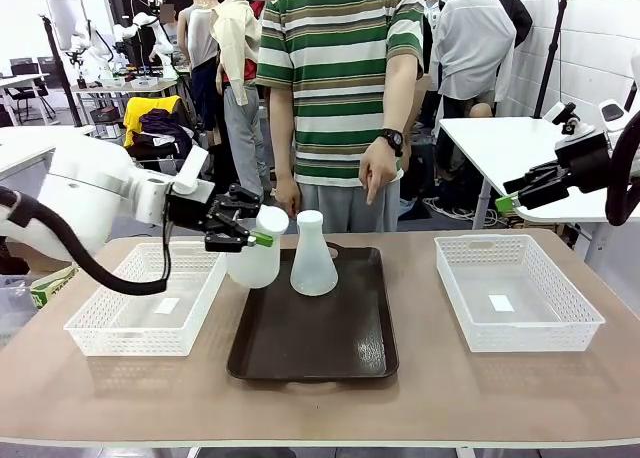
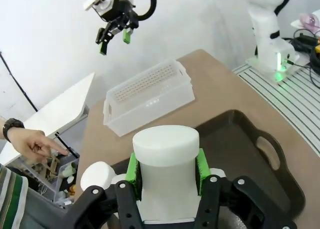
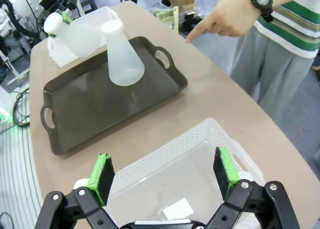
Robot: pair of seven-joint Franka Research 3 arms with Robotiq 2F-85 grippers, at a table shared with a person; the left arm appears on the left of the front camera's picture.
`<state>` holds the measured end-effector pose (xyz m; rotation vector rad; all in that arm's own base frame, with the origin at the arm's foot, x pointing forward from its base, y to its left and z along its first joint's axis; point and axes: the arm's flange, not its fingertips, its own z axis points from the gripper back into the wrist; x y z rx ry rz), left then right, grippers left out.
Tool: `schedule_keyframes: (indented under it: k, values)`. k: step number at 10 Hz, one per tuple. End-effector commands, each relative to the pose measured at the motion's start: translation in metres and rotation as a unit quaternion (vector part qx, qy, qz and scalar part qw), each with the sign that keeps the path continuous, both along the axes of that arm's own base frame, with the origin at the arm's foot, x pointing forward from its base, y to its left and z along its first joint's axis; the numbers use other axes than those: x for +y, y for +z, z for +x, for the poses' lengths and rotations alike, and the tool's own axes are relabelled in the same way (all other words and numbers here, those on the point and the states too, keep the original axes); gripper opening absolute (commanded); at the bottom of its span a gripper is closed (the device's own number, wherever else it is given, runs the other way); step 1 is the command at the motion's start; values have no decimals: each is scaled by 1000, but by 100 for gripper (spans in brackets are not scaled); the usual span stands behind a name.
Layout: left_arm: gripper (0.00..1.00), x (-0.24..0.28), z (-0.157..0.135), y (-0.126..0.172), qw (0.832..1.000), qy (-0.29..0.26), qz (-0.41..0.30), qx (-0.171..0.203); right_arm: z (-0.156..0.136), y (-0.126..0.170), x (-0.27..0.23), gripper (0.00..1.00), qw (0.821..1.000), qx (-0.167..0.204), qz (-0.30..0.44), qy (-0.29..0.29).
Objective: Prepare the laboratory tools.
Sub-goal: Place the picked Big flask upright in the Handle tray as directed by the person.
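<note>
Flasks, two frosted-white conical ones, sit over the dark brown tray (image 1: 330, 348) at table centre. One flask (image 1: 314, 258) stands upright on the tray's far half, untouched. Second flask (image 1: 258, 250) is gripped at the neck by the left gripper (image 1: 258, 240), tilted, base above the tray's far-left corner; can't tell if the base touches the tray. Left wrist view: green pads (image 2: 132, 169) clamped on both sides of that flask's neck, its wide top showing above them.

Right gripper (image 1: 503, 202) hangs raised above the right side of the table, fingers spread wide, holding nothing. Right wrist view has it over the right white basket (image 3: 200, 154), pads well apart.

Left white basket (image 1: 150, 298) lies just beside the tray's left edge. Person stands at the far side; one hand (image 1: 380, 168), with a black watch at the wrist, points down toward the tray.
</note>
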<state>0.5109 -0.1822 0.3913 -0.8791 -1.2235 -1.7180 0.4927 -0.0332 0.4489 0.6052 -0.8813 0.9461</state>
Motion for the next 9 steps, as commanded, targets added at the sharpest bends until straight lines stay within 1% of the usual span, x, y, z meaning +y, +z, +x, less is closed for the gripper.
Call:
schedule_keyframes:
  k: [1,2,3,4,5,7,9]
  values:
    - [0,-2,2,1,999,19,-41,26,1,-1,1,100,1000,0,-2,-3]
    - [0,-4,5,-6,996,20,-68,51,1,-1,1,100,1000,0,-2,-3]
    - [0,-4,13,-21,990,17,-92,108,1,-1,1,100,1000,0,-2,-3]
    - [0,-6,13,-33,986,1,-108,124,1,-1,1,100,1000,0,-2,-3]
    - [0,-10,14,-42,983,-25,-129,128,1,-1,1,100,1000,0,-2,-3]
    - [0,-29,19,-64,980,-46,-137,139,1,-1,1,100,1000,0,-2,-3]
    - [0,-44,15,-72,977,-53,-145,145,1,-1,1,100,1000,0,-2,-3]
